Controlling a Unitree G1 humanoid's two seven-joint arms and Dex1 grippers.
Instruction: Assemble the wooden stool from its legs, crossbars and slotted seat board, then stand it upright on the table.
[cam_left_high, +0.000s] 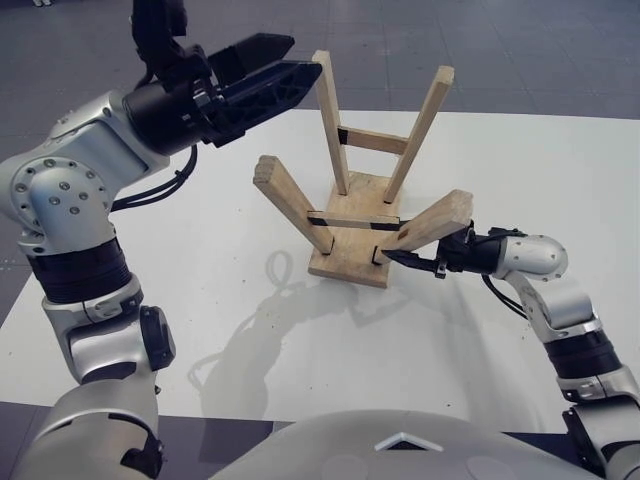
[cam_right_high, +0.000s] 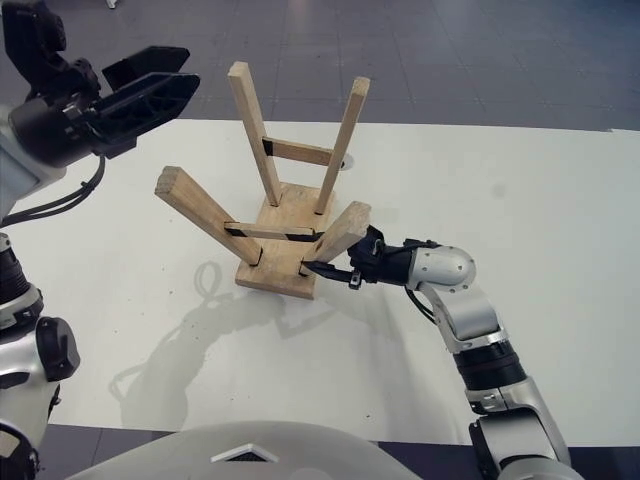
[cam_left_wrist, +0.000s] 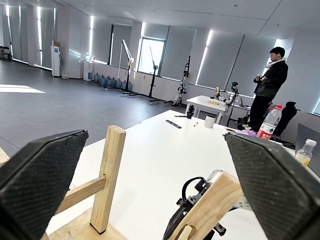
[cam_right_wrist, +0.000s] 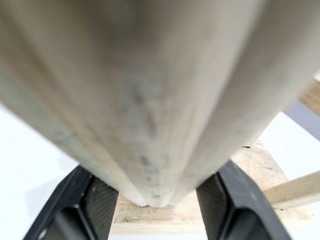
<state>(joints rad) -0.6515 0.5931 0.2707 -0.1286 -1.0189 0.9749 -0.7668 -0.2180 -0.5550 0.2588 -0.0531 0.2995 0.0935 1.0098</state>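
The wooden stool lies upside down on the white table (cam_left_high: 560, 170). Its seat board (cam_left_high: 350, 262) is flat on the surface and its legs point up. Two far legs (cam_left_high: 333, 120) are joined by a crossbar (cam_left_high: 375, 140). The near left leg (cam_left_high: 290, 200) and near right leg (cam_left_high: 435, 220) splay outward, with a second crossbar (cam_left_high: 352, 219) between them. My right gripper (cam_left_high: 395, 257) is shut on the near right leg (cam_right_wrist: 150, 100) close to the seat, one finger (cam_right_wrist: 95, 205) on each side. My left gripper (cam_left_high: 303, 57) hangs open above the table, just left of the far left leg (cam_left_wrist: 107, 175).
Bare table surface stretches to the right of the stool and toward the front edge (cam_left_high: 300, 410). Grey floor lies beyond the far edge. Bottles (cam_left_wrist: 270, 122) and another table (cam_left_wrist: 210, 105) stand in the room behind.
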